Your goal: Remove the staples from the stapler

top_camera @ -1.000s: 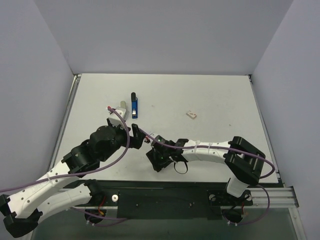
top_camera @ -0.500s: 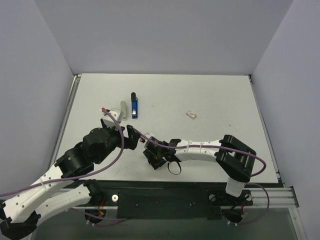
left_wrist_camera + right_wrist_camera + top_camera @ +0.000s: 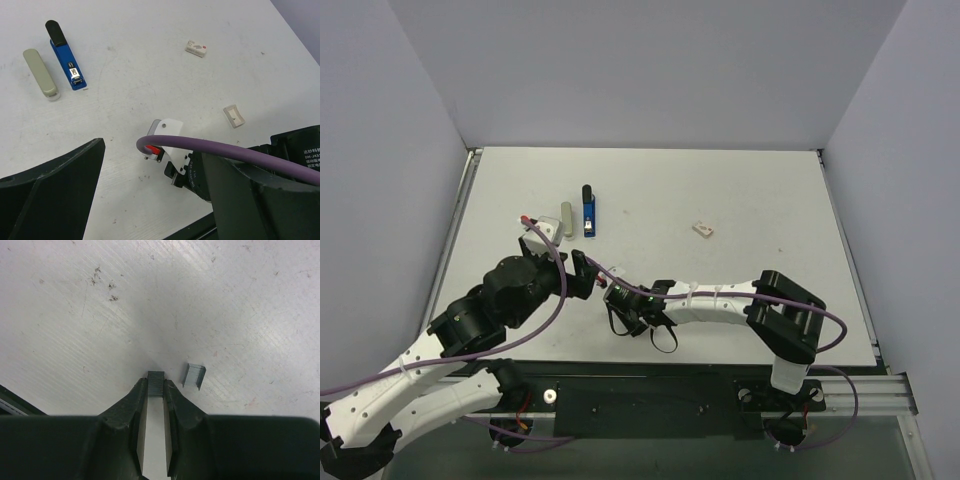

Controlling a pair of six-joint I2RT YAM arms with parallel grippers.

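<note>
The blue stapler (image 3: 588, 213) with its black end lies flat at the table's back left, and also shows in the left wrist view (image 3: 67, 64). My right gripper (image 3: 155, 390) is down at the table near the front (image 3: 623, 308). It is shut on a short grey strip of staples (image 3: 156, 379) at its fingertips. A second small staple piece (image 3: 194, 375) lies loose on the table just right of the tips. My left gripper (image 3: 582, 275) is open and empty, hovering just left of the right wrist, with its dark fingers (image 3: 50, 190) spread wide.
A grey-beige bar (image 3: 41, 74) lies beside the stapler on its left. A small white piece (image 3: 702, 230) lies mid-table, and another white bit (image 3: 234, 115) is nearer. The right arm's wrist and purple cable (image 3: 210, 147) cross between my left fingers.
The left gripper has shifted a little to the left. The right gripper has kept low over the table. The stapler and the bar have not moved.
</note>
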